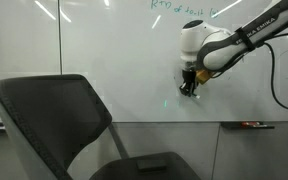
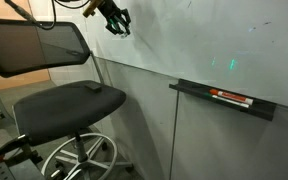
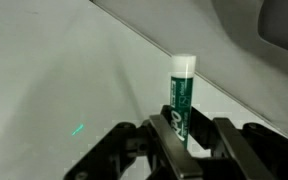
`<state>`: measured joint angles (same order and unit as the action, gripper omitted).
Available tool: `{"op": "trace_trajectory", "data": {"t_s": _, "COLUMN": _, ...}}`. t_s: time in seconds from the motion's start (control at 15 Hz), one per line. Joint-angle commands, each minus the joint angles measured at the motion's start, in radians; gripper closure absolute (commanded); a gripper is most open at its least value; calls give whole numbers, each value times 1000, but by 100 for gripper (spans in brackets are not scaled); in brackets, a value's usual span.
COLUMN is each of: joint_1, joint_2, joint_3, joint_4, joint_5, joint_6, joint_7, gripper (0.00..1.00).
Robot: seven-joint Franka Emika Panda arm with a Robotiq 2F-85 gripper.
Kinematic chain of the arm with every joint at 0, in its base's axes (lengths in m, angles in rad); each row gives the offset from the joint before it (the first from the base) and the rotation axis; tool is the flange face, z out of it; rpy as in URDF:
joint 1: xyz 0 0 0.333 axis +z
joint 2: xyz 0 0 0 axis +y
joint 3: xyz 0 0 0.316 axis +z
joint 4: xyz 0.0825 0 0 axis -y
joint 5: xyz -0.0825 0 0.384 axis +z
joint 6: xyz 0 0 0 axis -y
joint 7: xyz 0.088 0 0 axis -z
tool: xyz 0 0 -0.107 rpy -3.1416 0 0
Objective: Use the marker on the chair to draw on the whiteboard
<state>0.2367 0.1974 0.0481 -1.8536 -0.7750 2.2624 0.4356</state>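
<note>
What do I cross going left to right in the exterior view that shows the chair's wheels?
Chair backrest → fingers, up at the whiteboard → grey ledge holding the red-and-white item.

White, rounded shells on the arm (image 1: 216, 45); behind the gripper (image 1: 189, 87), a black link (image 1: 269, 28) with white lettering (illegible). Thin black cable (image 1: 276, 75) looped off that link. Gripper black, matt; fingers (image 3: 236, 150) dark, blocky, seen in wrist view.

The arm (image 1: 267, 31) bears white lettering (seemingly FRANKA), while green handwriting (image 1: 179, 5) on the whiteboard (image 1: 114, 45) is illegible.
</note>
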Motion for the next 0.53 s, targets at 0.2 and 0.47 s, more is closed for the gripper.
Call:
{"op": "trace_trajectory", "data": {"t_s": 0.2, "joint_1": -32, "joint_2": 0, "joint_3": 1, "joint_4": 53, "joint_5": -25, "joint_6": -22, "joint_7": -19, "gripper": 94}}
{"op": "trace_trajectory", "data": {"t_s": 0.47, "joint_1": -37, "joint_2": -17, "joint_3": 0, "joint_4": 65, "joint_5": -44, "joint_6": -28, "joint_7": -21, "gripper": 94}}
